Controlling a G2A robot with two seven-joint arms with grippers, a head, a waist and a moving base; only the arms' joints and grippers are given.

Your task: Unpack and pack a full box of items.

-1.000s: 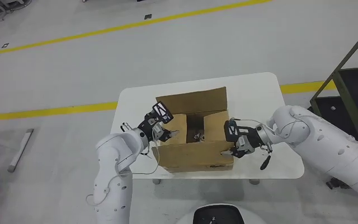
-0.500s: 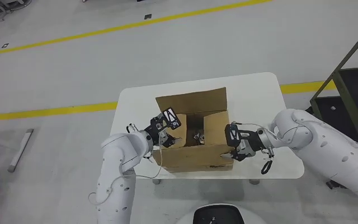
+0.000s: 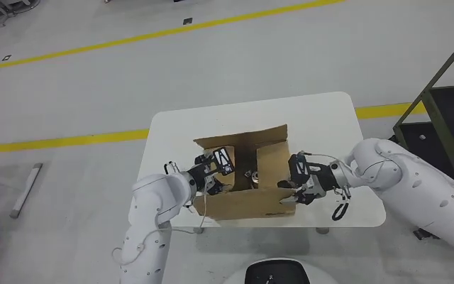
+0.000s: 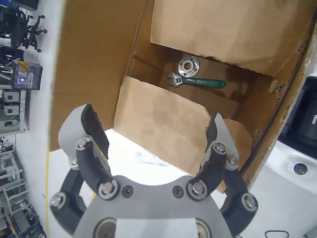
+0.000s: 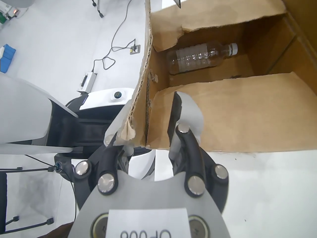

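**Left pincer** (image 4: 151,112): fingers (image 4: 95,127) spread wide, nothing gripped. It stands at the left end of the box (image 3: 248,202), which sits open on the table (image 3: 319,117). The left end flap (image 4: 161,117) lies between the two fingers. One fingertip is just beside that flap's torn edge. The other is well apart from it, in front of the box's far long flap.

**Box interior, ahead of the left pincer, past the flap:**
- A wrench (image 4: 198,82) with a green handle lies flat on the box floor.
- A round metal flange (image 4: 189,66) lies flat just beside the wrench's head. Contact between the two cannot be confirmed.

**Box interior, ahead of the right pincer:**
- A clear bottle (image 5: 203,56) with a white cap lies on its side on the floor, beyond the right end flap (image 5: 247,110).
- Its base end points toward the near flap (image 5: 146,58). Part of it sits under the torn edge of the opposite end flap.

**Right pincer** (image 5: 148,110): fingers (image 5: 184,110) spread, nothing gripped. It stands at the box's right near corner and straddles the edge of the near flap.
- One finger is inside the box, over the right end flap, with a gap showing between its pad and the cardboard.
- The other finger is outside the box, mostly hidden behind the torn corner.
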